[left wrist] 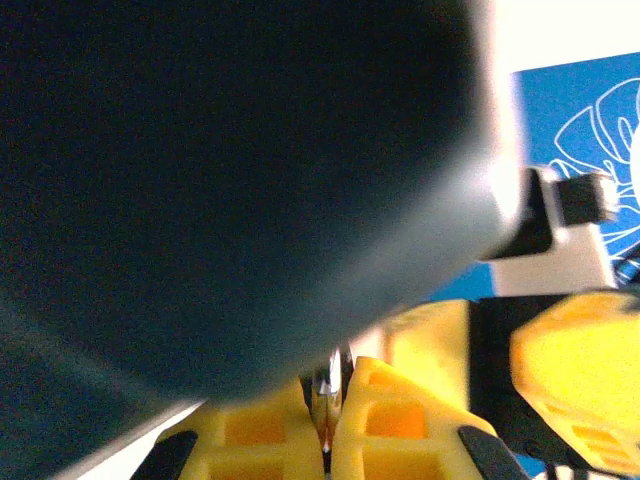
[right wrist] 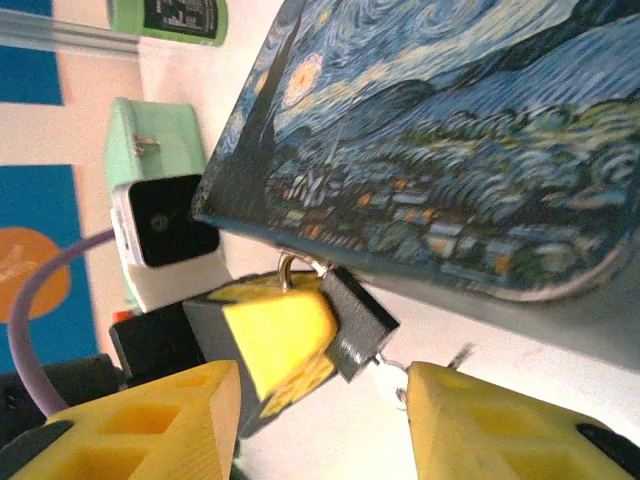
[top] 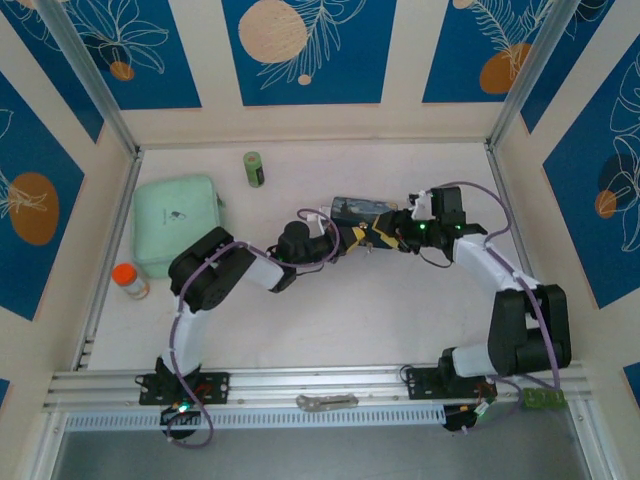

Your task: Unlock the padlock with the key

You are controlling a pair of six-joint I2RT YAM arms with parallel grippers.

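The small dark grey padlock (right wrist: 356, 318) hangs by its thin shackle (right wrist: 287, 270) from the edge of the blue starry tin (right wrist: 450, 140). My left gripper (right wrist: 285, 340) is shut beside the padlock, and between its yellow fingers (left wrist: 385, 420) a sliver of metal (left wrist: 326, 392) shows. The tiny key (right wrist: 392, 376) sticks out of the padlock's lower end, right beside one finger of my right gripper (right wrist: 320, 420). That gripper stands open, its fingers wide apart either side of the lock. From above, both grippers (top: 352, 238) (top: 388, 236) meet just in front of the tin (top: 355, 207).
A mint green case (top: 177, 222) lies at the left, with an orange-capped bottle (top: 128, 280) near its front corner. A small green bottle (top: 255, 168) stands at the back. A flat silvery metal piece (top: 326, 402) rests on the front rail.
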